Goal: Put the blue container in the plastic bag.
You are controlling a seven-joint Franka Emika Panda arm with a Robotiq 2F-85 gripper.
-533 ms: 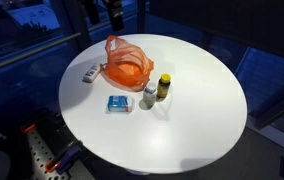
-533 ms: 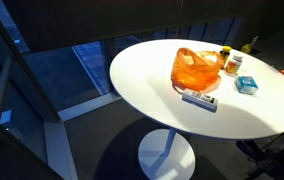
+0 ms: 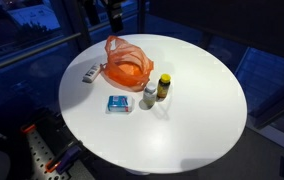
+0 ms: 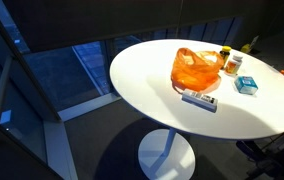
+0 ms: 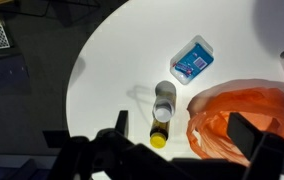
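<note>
Hovering unmoved above plastic bag [image 5: 244, 122], blue container [image 5: 192, 60]; fingers [image 5: 250, 138] spread apart, as before.

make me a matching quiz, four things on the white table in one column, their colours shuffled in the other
Things:
1. plastic bag
2. container
3. bottle
4. oblong object

Colours:
a. dark with a yellow cap
b. blue
c. orange
d. white

Pairs: 1-c, 2-b, 3-a, 4-d
</note>
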